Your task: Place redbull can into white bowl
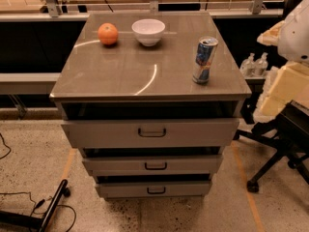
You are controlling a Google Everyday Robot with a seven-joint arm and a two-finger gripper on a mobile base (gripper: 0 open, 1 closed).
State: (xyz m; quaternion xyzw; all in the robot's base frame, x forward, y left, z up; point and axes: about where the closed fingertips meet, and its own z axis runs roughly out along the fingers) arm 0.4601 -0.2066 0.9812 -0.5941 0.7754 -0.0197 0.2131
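Observation:
The redbull can [204, 60], slim, blue and silver, stands upright near the right front of the grey cabinet top [145, 66]. The white bowl [148, 31] sits upright and empty at the back middle of the top, well left of and behind the can. My gripper is in view. White and cream parts of my arm [292, 37] show at the right edge, to the right of the cabinet and apart from the can.
An orange fruit [107, 34] sits left of the bowl. The cabinet has three drawers [151, 132], each slightly open. An office chair base [280, 153] stands at the right. A black stand and cable [46, 211] lie on the floor at the lower left.

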